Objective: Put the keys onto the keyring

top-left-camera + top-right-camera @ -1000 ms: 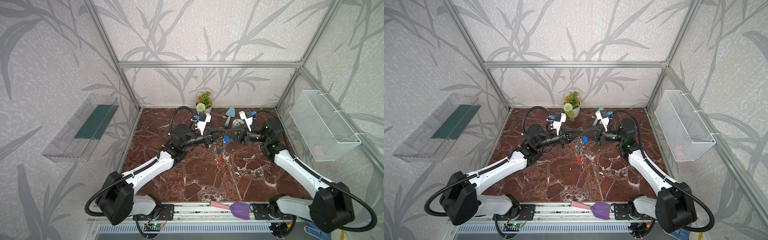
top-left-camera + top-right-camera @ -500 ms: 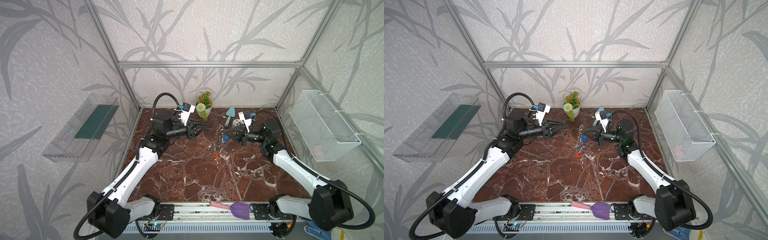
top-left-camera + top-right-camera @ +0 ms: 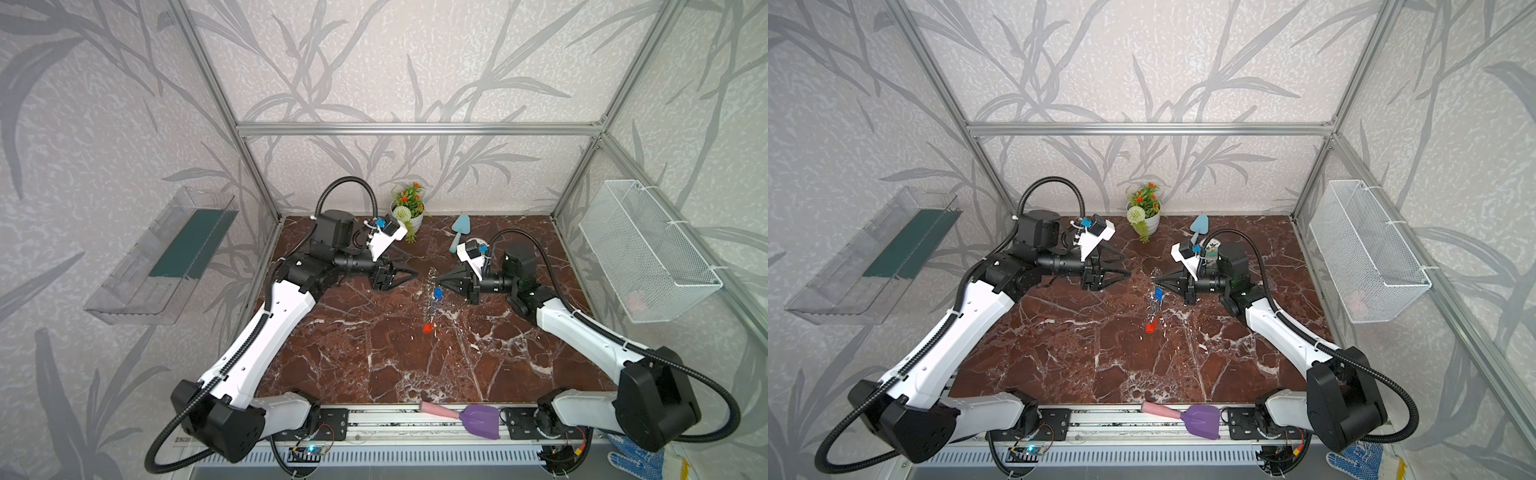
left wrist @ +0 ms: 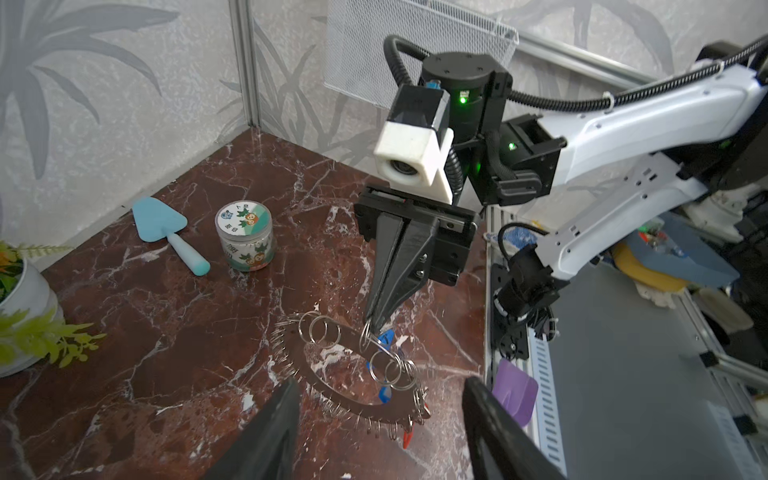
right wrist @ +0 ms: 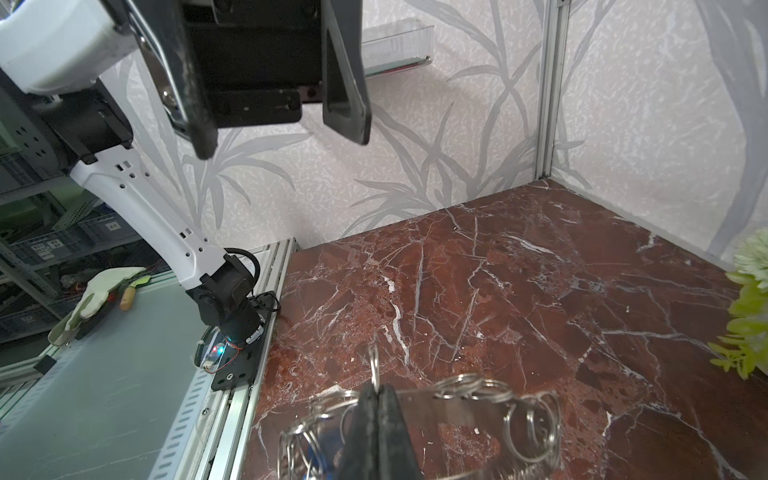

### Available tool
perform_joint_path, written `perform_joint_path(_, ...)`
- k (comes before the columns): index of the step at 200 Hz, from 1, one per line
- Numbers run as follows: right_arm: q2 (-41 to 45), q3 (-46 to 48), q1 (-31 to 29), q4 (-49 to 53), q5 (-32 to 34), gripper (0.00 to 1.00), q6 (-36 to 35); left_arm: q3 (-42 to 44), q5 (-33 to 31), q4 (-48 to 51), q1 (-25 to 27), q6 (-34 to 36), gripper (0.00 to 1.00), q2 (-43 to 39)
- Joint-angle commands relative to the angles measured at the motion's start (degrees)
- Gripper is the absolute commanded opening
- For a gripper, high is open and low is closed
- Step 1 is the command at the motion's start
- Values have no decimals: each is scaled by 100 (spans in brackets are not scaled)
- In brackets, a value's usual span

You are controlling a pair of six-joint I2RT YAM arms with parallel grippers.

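**Top views.** The right gripper (image 3: 440, 281) is over the middle of the bench (image 3: 374, 365), toward the far edge. Its jaws are pressed together on the rim of the keyring (image 3: 431, 309), which hangs edge-on below the tip. A blue key (image 3: 436, 294) sits high on the keyring and the orange-red key (image 3: 427, 328) at its low end. I cannot tell whether that end touches the bench. The left gripper (image 3: 409, 275) is near but apart from the keyring, spread and empty.

**Left wrist.** The left gripper's fingers (image 4: 274, 428) stand wide with nothing between them. The right gripper (image 4: 374, 322) pinches one split ring (image 4: 365, 337), and the keyring (image 4: 361, 409) is tilted. A jar (image 4: 246, 237) and a trowel (image 4: 166, 230) are near the far edge.

**Right wrist.** The fingertips (image 5: 368, 401) are closed on the split ring (image 5: 374, 365), with the keyring (image 5: 449, 409) just beyond them. The left gripper (image 5: 283, 144) is spread and well apart from both.
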State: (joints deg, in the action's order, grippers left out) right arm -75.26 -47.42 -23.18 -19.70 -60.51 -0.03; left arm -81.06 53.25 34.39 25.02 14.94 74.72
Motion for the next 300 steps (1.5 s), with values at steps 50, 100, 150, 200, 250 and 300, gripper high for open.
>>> perform_joint_path(50, 22, -13, -35, -578, -319, 0, 16, -1092, -1056, 1625, 797, 1459, 46, 931)
perform_joint_path(100, 54, 75, -46, -733, -361, 0, 101, -1333, -1446, 1674, 915, 1514, 33, 1176)
perform_joint_path(150, 7, 75, -45, -927, -434, 0, 239, -1439, -1472, 1719, 991, 1529, 32, 1312)
perform_joint_path(200, 3, 92, -55, -965, -453, 0, 293, -1461, -1433, 1734, 1049, 1576, 30, 1392)
perform_joint_path(250, 3, 101, -63, -937, -444, 0, 301, -1527, -1436, 1718, 1087, 1556, 19, 1473)
perform_joint_path(300, 4, 91, -72, -895, -443, 0, 281, -1554, -1443, 1752, 1115, 1564, 12, 1507)
